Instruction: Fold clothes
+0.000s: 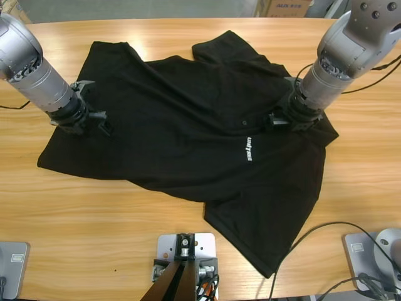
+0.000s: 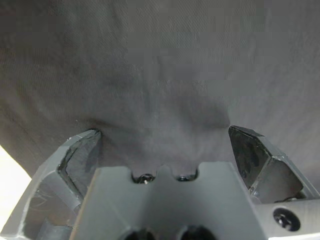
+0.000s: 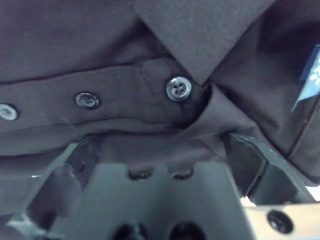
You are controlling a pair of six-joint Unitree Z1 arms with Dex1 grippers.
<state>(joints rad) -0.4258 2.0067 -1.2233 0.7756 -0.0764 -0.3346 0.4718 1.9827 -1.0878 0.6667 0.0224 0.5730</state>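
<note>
The clothes, one black polo shirt, lie rumpled across the wooden table, with white chest lettering facing up. My left gripper presses onto the shirt's left part. In the left wrist view the left gripper is open, its jaws wide apart over plain black fabric. My right gripper sits at the collar end. The right wrist view shows the right gripper open, with the placket bunched between its jaws, under the buttons, the collar point and a blue label.
Bare wooden table runs along the front and left of the shirt. A black cable loops at the front right beside the shirt's lower corner. A cardboard box stands beyond the table's far edge.
</note>
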